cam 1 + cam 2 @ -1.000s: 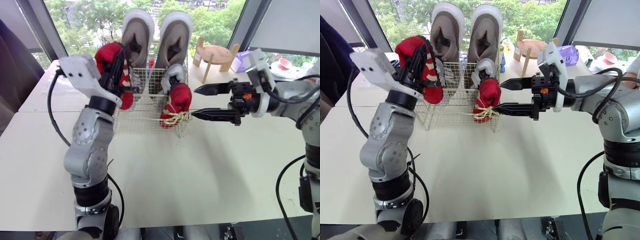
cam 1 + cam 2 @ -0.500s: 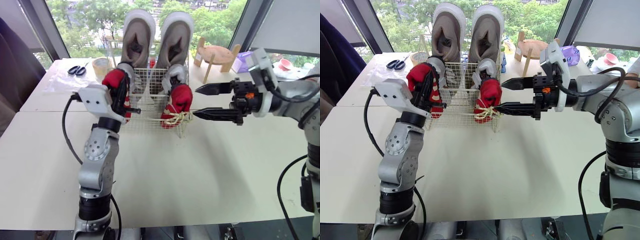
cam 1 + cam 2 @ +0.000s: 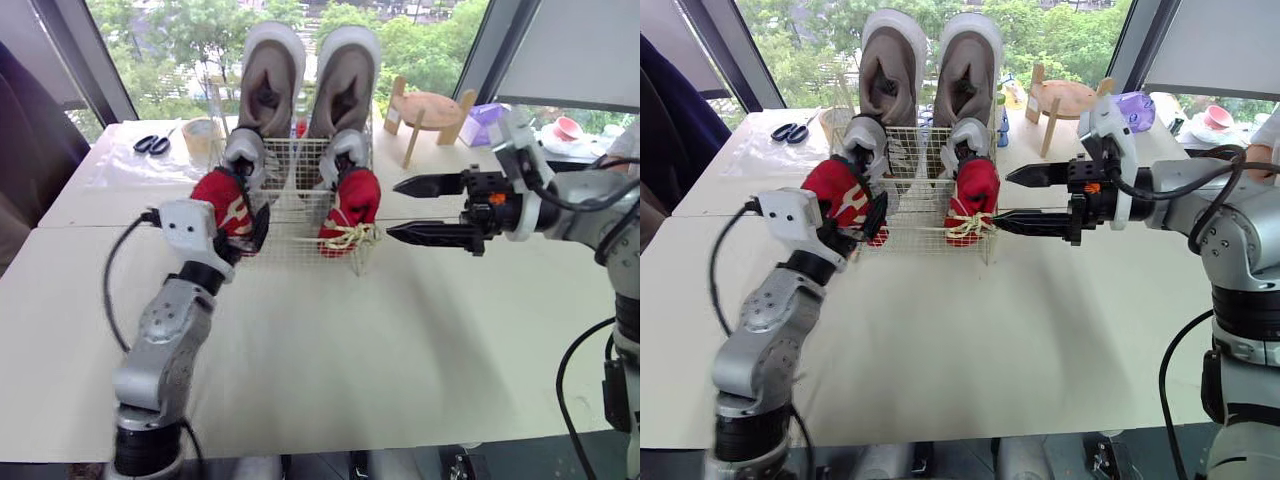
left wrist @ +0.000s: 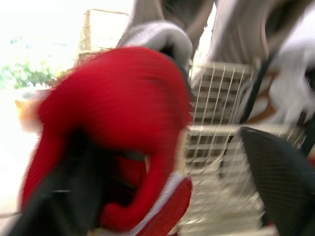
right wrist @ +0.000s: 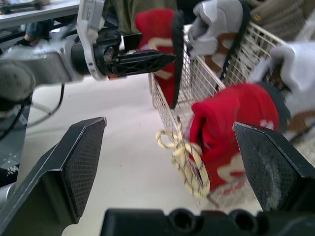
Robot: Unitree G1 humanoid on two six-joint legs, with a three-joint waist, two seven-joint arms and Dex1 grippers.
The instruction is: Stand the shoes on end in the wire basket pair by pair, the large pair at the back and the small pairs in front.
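Pale table (image 3: 330, 350) by a window (image 3: 180, 40); basket (image 3: 300, 170) near its far edge. Left gripper (image 3: 250, 228) released around red shoe (image 3: 222, 195), right gripper (image 3: 392, 208) spread, empty.

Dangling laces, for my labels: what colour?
Pale yellow laces, best in the right wrist view.

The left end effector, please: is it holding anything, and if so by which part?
Apparently nothing: the left end effector is open around the red knit shoe with a grey sole, one finger clear of it, the other at its opening.
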